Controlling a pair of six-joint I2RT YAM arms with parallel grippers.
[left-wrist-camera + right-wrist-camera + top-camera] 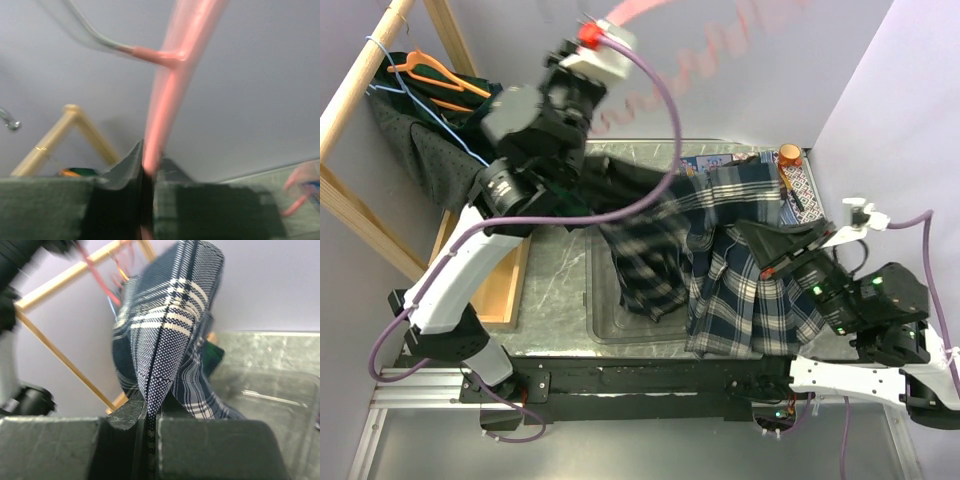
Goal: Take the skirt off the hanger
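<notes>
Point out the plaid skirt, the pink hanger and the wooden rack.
plaid skirt (740, 290): top external view, on the middle of the fabric spread over the table.
pink hanger (167, 100): left wrist view, on its straight bar above the fingers.
wooden rack (360, 70): top external view, on the slanted top rail.

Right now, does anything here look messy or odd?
Yes. The plaid skirt sprawls crumpled across the clear tray, one fold pinched in the right tool. The left tool holds a pink hanger up high.
</notes>
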